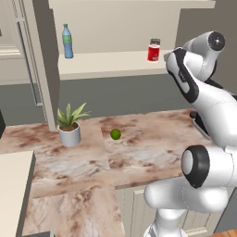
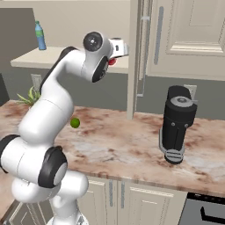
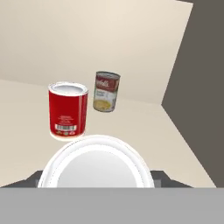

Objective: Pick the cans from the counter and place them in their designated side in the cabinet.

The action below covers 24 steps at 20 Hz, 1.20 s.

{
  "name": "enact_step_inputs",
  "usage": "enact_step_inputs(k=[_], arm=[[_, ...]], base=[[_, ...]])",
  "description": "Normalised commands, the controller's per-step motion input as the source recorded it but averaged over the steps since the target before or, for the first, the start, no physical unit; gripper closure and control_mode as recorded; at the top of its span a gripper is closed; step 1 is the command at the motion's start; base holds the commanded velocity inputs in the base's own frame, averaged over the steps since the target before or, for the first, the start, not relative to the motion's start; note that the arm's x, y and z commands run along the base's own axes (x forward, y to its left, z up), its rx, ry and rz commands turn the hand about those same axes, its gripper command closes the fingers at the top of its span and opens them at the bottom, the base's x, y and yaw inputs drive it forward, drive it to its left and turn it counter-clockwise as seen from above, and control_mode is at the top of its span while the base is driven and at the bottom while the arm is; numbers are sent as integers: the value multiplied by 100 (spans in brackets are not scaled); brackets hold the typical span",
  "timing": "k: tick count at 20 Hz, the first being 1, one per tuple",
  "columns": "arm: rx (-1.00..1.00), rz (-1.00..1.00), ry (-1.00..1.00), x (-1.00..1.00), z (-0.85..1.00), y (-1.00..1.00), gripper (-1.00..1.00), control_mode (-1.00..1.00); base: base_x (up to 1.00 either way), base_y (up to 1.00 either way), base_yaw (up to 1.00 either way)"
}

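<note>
- The arm [image 1: 194,83] is reaching up from the counter [image 1: 148,157] toward the right end of the cabinet [image 1: 115,65] shelf.
- In the hand view, a white-topped can [image 3: 97,162] is sitting right at the gripper [image 3: 97,175], between the two finger tips; the jaws are pinching this can, pressed in as far as its body allows.
- A second red can [image 3: 68,111] is standing upright on the cream shelf board just beyond the held one, its white top and barcode label showing.
- A tan-labelled can [image 3: 106,91] is standing farther back on the shelf, near the pale back wall and just beside the red can.
- In the left base view, a red can [image 1: 153,50] is showing on the shelf, beside the arm's upper link.
- A tall blue bottle [image 1: 68,41] is standing at the shelf's left end, well apart from the cans.
- On the marbled counter, a potted plant [image 1: 70,125] and a lime [image 1: 115,134] are resting near each other.
- In the right base view, a dark grinder-like appliance [image 2: 176,123] is standing on the counter's right part.
</note>
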Motion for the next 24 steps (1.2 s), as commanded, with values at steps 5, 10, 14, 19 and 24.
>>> enact_step_inputs(k=[5, 10, 14, 19, 24], arm=[[-1, 0, 0, 22, -3, -2, 100, -100], [-2, 0, 1, 21, -6, -2, 100, -100], [-2, 0, 1, 21, -6, -1, 100, -100], [-2, 0, 2, 22, -5, -2, 100, -100], [-2, 0, 2, 23, -6, -2, 100, -100]], base=[[0, 0, 0], [0, 0, 0], [0, 0, 0], [0, 0, 0], [0, 0, 0]])
